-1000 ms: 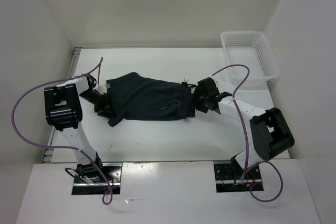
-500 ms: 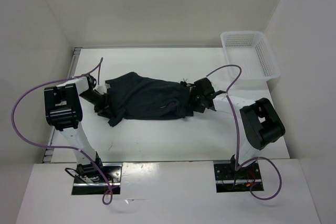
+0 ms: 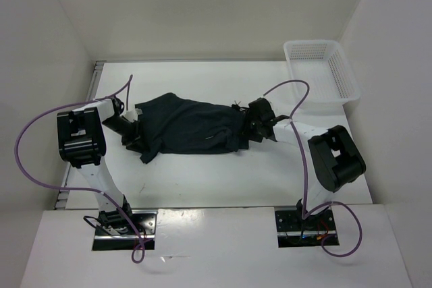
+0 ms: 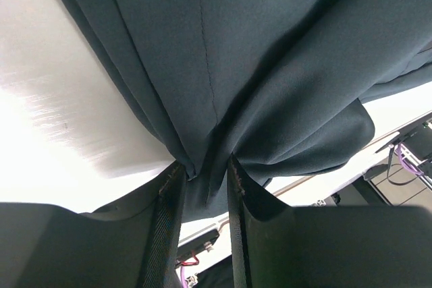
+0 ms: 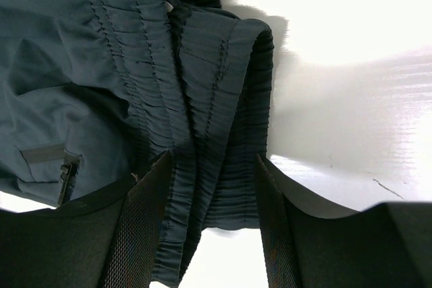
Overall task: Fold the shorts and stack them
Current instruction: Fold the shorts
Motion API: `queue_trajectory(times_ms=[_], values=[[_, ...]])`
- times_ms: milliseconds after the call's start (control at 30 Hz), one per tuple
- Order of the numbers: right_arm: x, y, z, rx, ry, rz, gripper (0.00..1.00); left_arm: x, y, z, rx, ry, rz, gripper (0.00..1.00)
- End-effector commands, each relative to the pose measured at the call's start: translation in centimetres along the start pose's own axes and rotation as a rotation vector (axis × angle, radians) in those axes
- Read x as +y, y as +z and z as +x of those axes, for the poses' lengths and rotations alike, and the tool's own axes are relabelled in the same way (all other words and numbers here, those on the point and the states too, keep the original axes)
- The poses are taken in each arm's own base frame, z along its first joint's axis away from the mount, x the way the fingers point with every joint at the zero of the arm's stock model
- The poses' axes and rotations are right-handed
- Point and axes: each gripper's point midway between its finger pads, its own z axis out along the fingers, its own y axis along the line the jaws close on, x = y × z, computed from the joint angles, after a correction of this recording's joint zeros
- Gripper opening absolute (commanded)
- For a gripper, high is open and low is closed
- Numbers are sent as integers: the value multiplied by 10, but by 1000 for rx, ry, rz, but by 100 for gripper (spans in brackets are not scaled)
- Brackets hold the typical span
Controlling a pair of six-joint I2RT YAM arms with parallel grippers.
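The dark navy shorts [image 3: 192, 126] lie spread across the middle of the table, waistband end to the right. My left gripper [image 3: 135, 131] is at their left end. In the left wrist view it [image 4: 204, 165] is shut on a pinched fold of the shorts [image 4: 270, 52], lifted a little off the table. My right gripper [image 3: 248, 127] is at the right end. In the right wrist view it [image 5: 212, 160] is open, and the gathered waistband [image 5: 216, 85] lies between its two spread fingers.
A white mesh basket [image 3: 345, 80] stands at the back right corner of the table. White walls close in the table on the left, back and right. Purple cables loop off both arms.
My right gripper has moved slightly left at the waistband end of the shorts, and its arm has swung in a little. The left gripper and the shorts have barely moved.
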Motion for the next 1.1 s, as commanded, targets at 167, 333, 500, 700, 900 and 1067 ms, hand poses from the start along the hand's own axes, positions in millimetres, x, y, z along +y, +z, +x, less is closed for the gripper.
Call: queue_trajectory(times_ms=[167, 333, 500, 700, 900, 1067], values=[[33, 1, -29, -98, -9, -103, 51, 31, 23, 3, 32, 20, -94, 38], [29, 14, -16, -47, -1, -96, 50, 32, 25, 5, 40, 16, -94, 38], [31, 18, -12, -23, 7, -103, 50, 34, 25, 2, 33, 20, -103, 38], [30, 17, -12, -14, 17, -95, 15, 37, 27, 6, 42, 16, -115, 35], [16, -5, -34, -66, -60, -59, 0, 51, 26, 5, 32, 12, -176, 16], [-5, -31, -84, -158, -104, -40, 0, 56, 22, -2, 10, 12, -196, 16]])
